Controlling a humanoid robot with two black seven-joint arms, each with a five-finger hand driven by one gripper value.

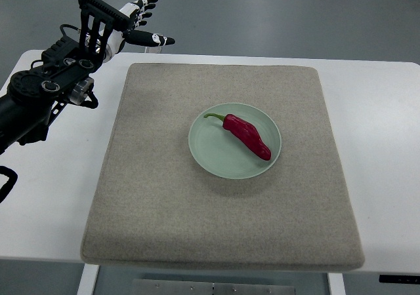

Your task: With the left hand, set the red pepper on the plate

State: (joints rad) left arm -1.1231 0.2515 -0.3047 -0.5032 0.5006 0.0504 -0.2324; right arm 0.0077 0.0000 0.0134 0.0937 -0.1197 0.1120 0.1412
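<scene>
At upper left, the left hand [141, 21] hovered with fingers spread, empty; the red pepper [247, 135] lay on the plate [213, 152].

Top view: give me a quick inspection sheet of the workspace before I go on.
Surface: white table with a grey mat on it.
Job's things: red pepper lies on the pale green plate, stem toward the left.
Clutter: small clear block on the table's far edge, by the left thumb.
Hands: left hand open, empty, above the table's far left corner; right not in view.
Cables: black cable looped on the left arm.
Surroundings: grey floor.
</scene>
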